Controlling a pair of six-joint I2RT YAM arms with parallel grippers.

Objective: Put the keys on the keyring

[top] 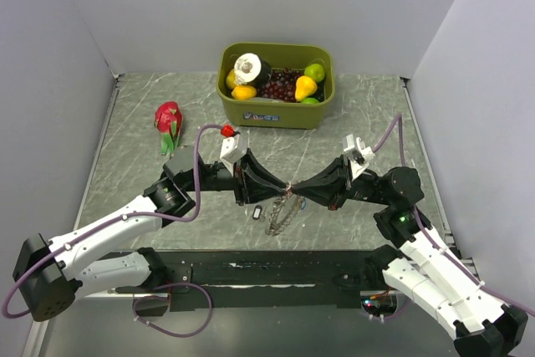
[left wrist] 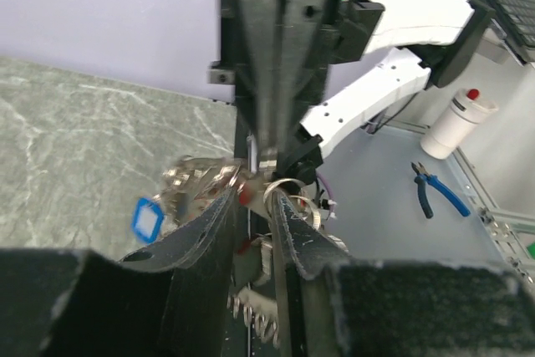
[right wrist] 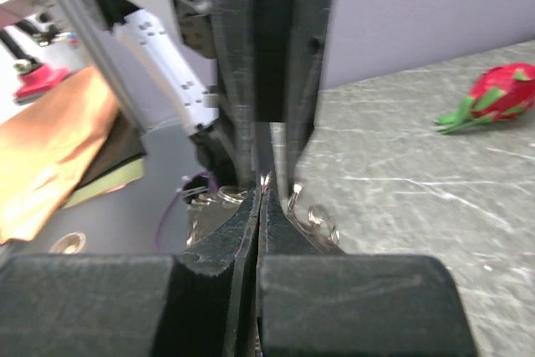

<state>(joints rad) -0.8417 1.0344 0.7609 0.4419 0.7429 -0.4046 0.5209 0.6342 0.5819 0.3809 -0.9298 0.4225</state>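
My two grippers meet tip to tip above the middle of the table. My left gripper (top: pixel 282 187) has its fingers (left wrist: pixel 219 216) close together around a small silvery key with a red head (left wrist: pixel 243 195). My right gripper (top: pixel 296 187) is shut on a thin silvery piece of the keyring (right wrist: pixel 266 180). The keyring's coiled, chain-like rim (top: pixel 280 213) hangs down from the tips toward the table. More keys bunch beside the left fingers, one with a blue head (left wrist: pixel 146 218). A small dark key (top: pixel 257 212) tag lies on the table under the left gripper.
A green bin (top: pixel 276 112) with fruit stands at the back centre. A red dragon fruit (top: pixel 168 119) lies at the back left; it also shows in the right wrist view (right wrist: pixel 499 94). A small red object (top: pixel 226 130) sits behind the left wrist.
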